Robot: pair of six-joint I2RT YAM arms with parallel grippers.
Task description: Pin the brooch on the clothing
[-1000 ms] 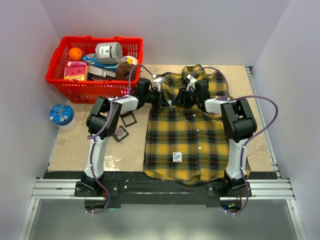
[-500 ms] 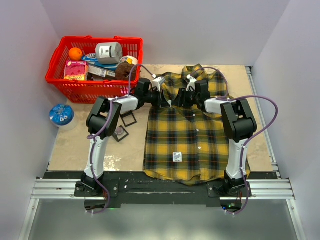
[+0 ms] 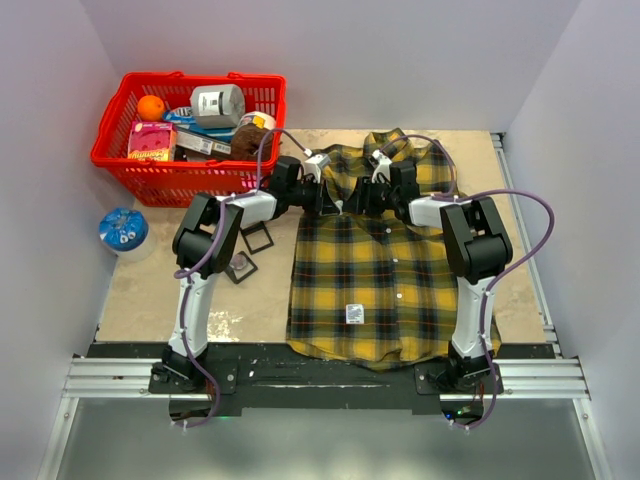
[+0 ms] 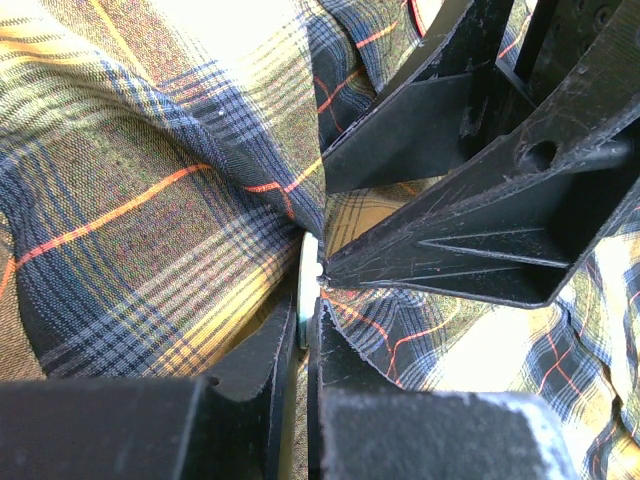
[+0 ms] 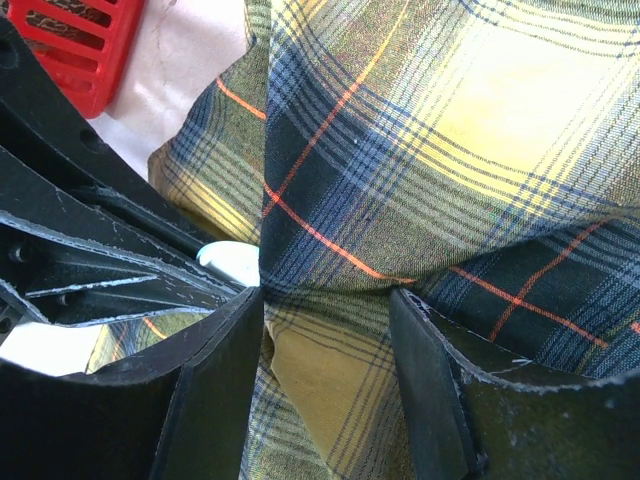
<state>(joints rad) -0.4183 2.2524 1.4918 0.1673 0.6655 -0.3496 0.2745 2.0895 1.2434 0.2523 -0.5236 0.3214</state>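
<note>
The clothing [image 3: 375, 275], a yellow-and-dark plaid shirt, lies flat on the table with its collar far. Both grippers meet over its upper chest. My left gripper [image 3: 332, 201] [image 4: 306, 322] is shut on the brooch [image 4: 308, 285], a thin pale disc seen edge-on between its pads. The disc presses against a raised fold of the plaid cloth [image 4: 200, 250]. My right gripper [image 3: 358, 200] [image 5: 325, 315] stands half wide, with a bunched fold of the shirt [image 5: 330, 360] filling the gap and touching both fingers. The brooch [image 5: 232, 262] peeks white beside its left finger.
A red basket [image 3: 122, 160] with an orange, a can and boxes stands at the far left. A blue round lid [image 3: 123, 229] lies at the left edge. Two small dark frames [image 3: 248, 252] rest beside the shirt's left side.
</note>
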